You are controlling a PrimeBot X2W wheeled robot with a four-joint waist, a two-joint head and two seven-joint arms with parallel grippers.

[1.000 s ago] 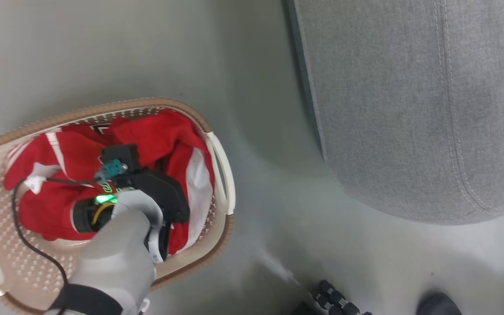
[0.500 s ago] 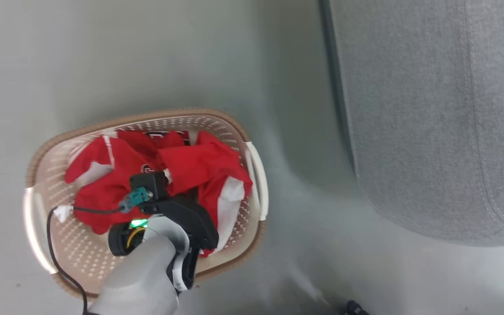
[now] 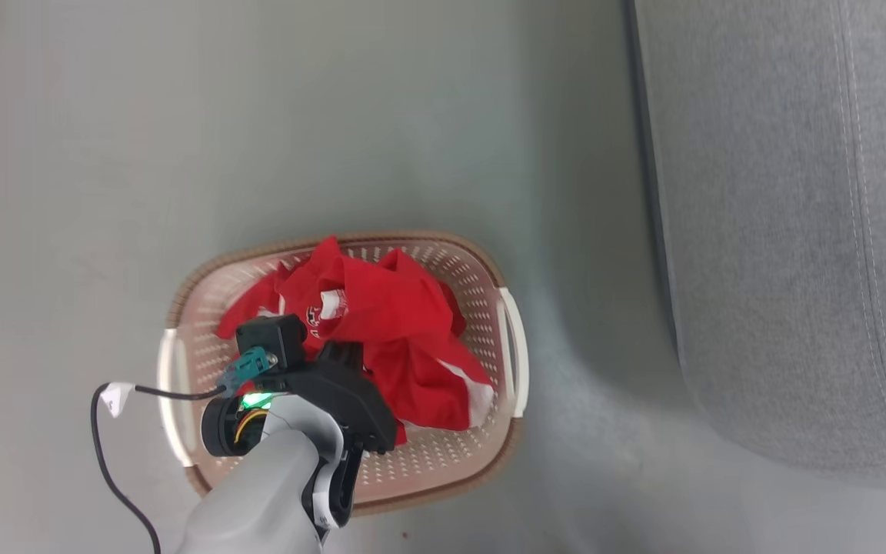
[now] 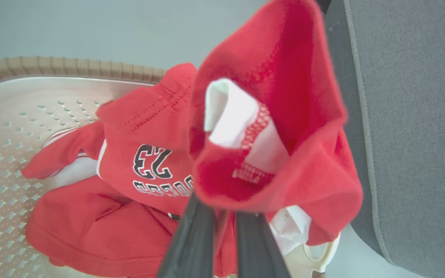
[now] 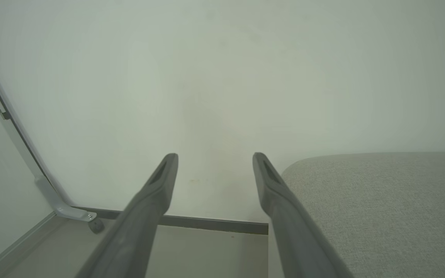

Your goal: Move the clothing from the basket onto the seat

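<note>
Left jaws are pinching a red fabric sports garment (image 4: 284,96) above the cream perforated plastic basket (image 4: 14,116), grey woven sofa seat (image 4: 419,116) lying to their right; right jaws gaping empty.

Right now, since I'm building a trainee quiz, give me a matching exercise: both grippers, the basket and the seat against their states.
Things:
1. left gripper
2. right gripper
3. basket
4. seat

States:
a. open, nothing between its fingers
b. grey woven fabric, to the basket's right in the head view
c. shut on the clothing
d. standing on the floor, perforated cream walls

Pairs: 1-c; 2-a; 3-d; 4-b
</note>
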